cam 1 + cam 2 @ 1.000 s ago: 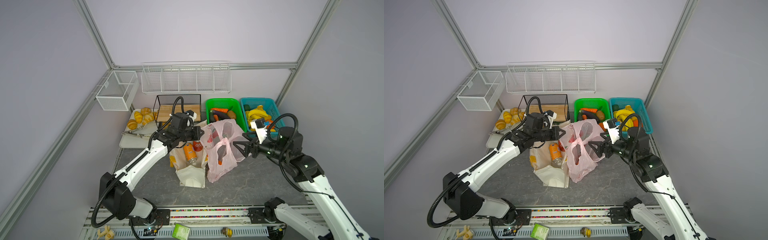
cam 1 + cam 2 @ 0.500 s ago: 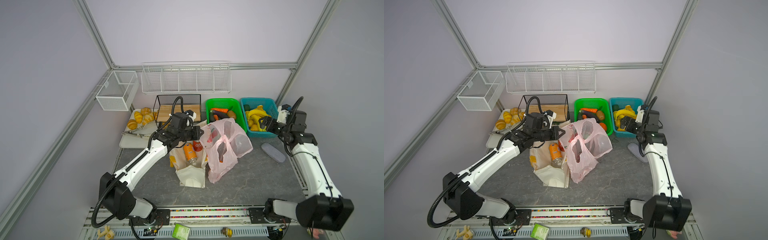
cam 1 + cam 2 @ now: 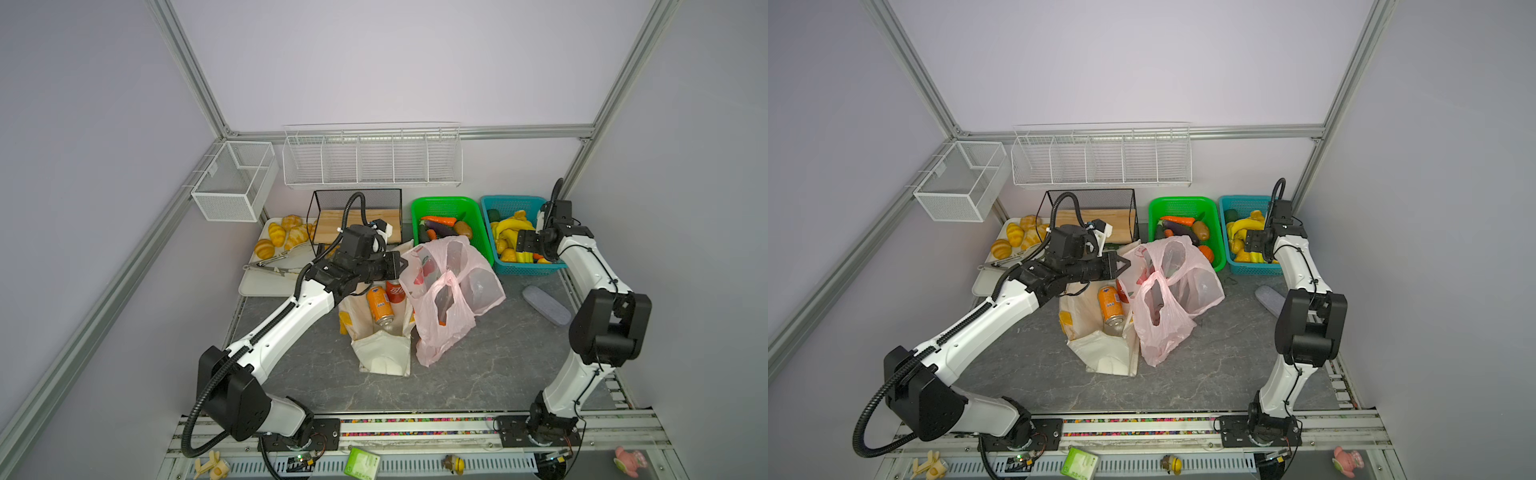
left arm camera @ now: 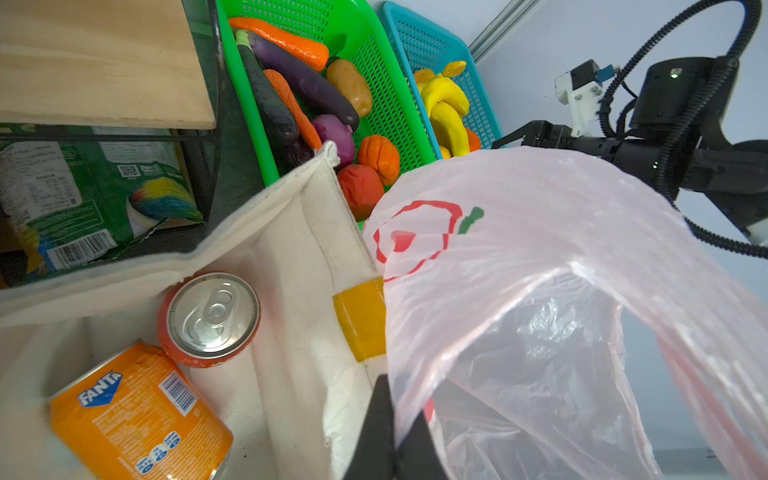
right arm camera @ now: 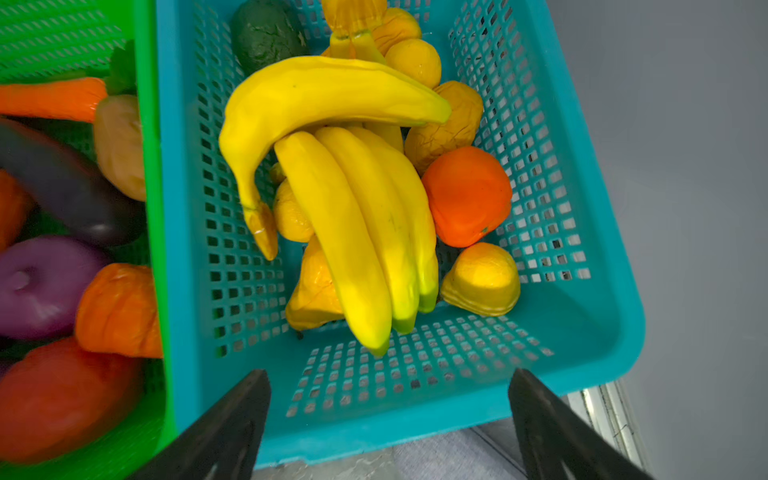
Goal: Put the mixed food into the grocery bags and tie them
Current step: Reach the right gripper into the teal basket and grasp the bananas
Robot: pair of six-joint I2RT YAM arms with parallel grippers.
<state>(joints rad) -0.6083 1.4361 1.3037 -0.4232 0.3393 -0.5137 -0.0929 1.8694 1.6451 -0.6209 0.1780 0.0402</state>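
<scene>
Left wrist view: the left gripper [image 4: 390, 415] has its two black fingers pressed together on the rim film of the translucent pink plastic vest-handle bag [image 4: 519, 257], which billows open away from the pinch. Touching that bag's side is the cream canvas tote [image 4: 291, 257], with a yellow patch at its seam. Inside the tote's open mouth the orange soda can [image 4: 137, 415] lies on its side, and the red cola can [image 4: 210, 318] rests against it with its silver top toward the camera. In both top views the tote lies on the grey marbled tabletop [image 3: 478, 374], with the pink bag just beside it on the right.

Right wrist view: the right gripper [image 5: 388, 374] has its jaws spread wide with nothing between them, hovering over the near rim of the teal perforated plastic basket [image 5: 602, 291]. In that basket a round orange toy fruit [image 5: 467, 195] and a small yellow toy fruit [image 5: 482, 278] lie beside a bunch of yellow toy bananas [image 5: 345, 216], none touched by the fingers. The green plastic basket [image 5: 153, 208] of purple, red and orange vegetables abuts the teal one. Both top views show this gripper well apart from the two bags.
</scene>
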